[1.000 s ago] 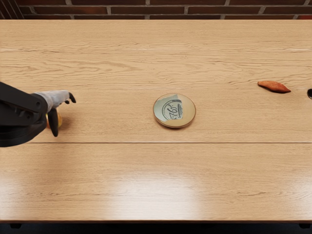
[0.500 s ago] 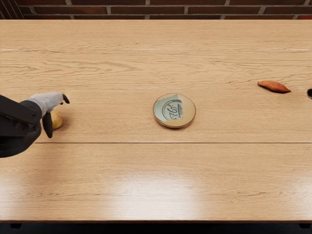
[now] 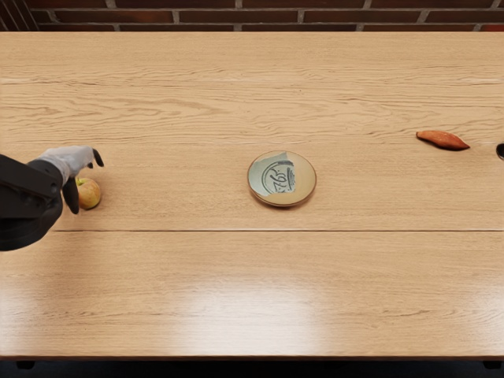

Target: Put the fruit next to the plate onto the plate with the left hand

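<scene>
Wooden boards, pale and glossy, make up my table, with a brick wall along its far edge and a plate at the middle. My left hand hangs loosely open at the left edge, holding nothing. The apple sits on the table just beside it, well apart from the plate, and the thumb may be touching it, though I can't be sure.
</scene>
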Controlling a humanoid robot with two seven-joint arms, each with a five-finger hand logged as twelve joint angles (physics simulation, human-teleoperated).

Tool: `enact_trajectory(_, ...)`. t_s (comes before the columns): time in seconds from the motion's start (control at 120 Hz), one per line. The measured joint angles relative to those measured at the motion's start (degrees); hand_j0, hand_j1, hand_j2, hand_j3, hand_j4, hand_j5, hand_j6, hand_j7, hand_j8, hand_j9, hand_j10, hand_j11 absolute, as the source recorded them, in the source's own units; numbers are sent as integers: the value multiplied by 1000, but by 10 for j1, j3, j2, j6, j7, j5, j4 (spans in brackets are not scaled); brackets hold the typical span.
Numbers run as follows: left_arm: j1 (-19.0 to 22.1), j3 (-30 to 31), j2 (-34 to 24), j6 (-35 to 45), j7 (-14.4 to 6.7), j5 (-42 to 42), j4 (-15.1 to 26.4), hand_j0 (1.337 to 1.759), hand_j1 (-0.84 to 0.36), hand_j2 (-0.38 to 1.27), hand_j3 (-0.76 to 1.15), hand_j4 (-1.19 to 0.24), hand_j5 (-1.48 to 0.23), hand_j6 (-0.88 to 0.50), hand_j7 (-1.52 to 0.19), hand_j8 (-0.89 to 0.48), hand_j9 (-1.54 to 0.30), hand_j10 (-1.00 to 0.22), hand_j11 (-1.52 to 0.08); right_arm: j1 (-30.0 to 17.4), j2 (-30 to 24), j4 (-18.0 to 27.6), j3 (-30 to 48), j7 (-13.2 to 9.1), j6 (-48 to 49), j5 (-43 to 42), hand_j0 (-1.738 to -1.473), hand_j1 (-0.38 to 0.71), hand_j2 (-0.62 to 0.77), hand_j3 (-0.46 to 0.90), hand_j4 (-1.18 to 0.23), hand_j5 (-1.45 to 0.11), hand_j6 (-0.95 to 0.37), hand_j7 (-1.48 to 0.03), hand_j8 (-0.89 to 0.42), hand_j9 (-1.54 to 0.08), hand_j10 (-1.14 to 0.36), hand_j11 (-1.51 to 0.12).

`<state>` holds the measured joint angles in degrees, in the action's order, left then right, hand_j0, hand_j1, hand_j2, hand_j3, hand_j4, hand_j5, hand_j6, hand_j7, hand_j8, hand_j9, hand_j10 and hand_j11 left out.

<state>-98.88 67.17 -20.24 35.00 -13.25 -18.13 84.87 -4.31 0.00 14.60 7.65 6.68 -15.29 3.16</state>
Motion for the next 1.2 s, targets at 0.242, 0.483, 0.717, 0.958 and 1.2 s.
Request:
enact_trajectory(0.242, 12, -1, 10, 0, 1, 1, -4, 1658, -138, 82, 0, -407, -528, -407, -528, -407, -528, -407, -528, 0, 0, 0, 0, 0, 0, 0, -1658, -307, -7, 0, -35, -45, -35, -45, -35, -45, -35, -45)
enact_trajectory(0.483, 17, -2, 13, 0, 1, 1, -5, 1658, -181, 89, 0, -442, -575, -442, -575, -442, -575, -442, -575, 0, 0, 0, 0, 0, 0, 0, -1658, -308, -7, 0, -35, -45, -35, -45, -35, -45, -35, -45)
enact_trajectory(0.717, 25, -2, 14, 0, 1, 1, -13, 1658, -228, 106, 0, -484, -630, -484, -630, -484, -630, -484, -630, 0, 0, 0, 0, 0, 0, 0, -1658, -308, -7, 0, -35, -45, -35, -45, -35, -45, -35, -45)
enact_trajectory(0.958, 33, -2, 22, 1, 0, 1, -20, 1657, -269, 147, 23, -576, -709, -521, -685, -448, -735, -561, -734, 0, 0, 0, 0, 0, 0, 0, -1658, -308, -7, 0, -35, -45, -35, -45, -35, -45, -35, -45)
enact_trajectory(1.2, 34, -2, 22, -1, 1, -1, -22, 1655, -306, 227, 59, -706, -923, -431, -921, -373, -944, -552, -947, 0, 0, 0, 0, 0, 0, 0, -1658, -308, -7, 0, -35, -45, -35, -45, -35, -45, -35, -45)
